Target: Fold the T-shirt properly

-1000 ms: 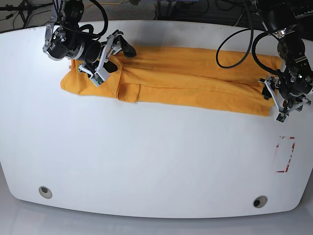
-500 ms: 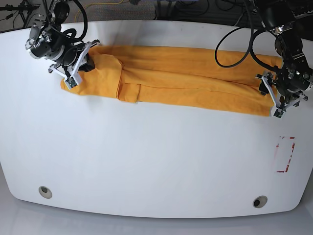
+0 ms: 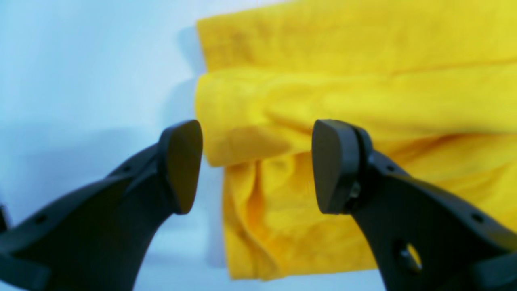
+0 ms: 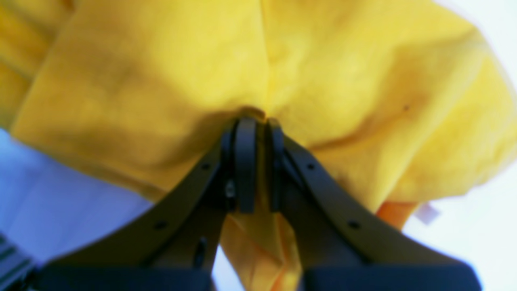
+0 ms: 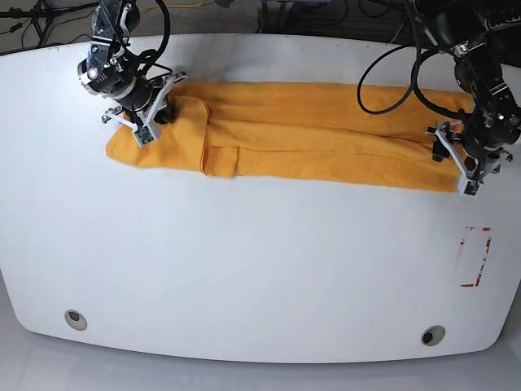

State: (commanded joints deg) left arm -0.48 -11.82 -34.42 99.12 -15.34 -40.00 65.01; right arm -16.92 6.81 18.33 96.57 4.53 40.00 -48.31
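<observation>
T-shirt (image 5: 309,134) lies lengthwise across my table's (image 5: 260,261) far half | my right gripper (image 5: 149,110) on its left end | my left gripper (image 5: 457,161) at its right end, seemingly astride the edge

Both arms are showing matte black plastic fingers (image 3: 181,165) with flat, rounded pads, each finger widening behind its tip into a curved black bracket dotted with small round screw holes. Behind the fingers, white frame pieces (image 5: 454,159) are edging the black wrist housings. Thick black cables (image 5: 391,77) are looping above the wrists, and a silver ring (image 5: 96,73) is circling one wrist.
</observation>
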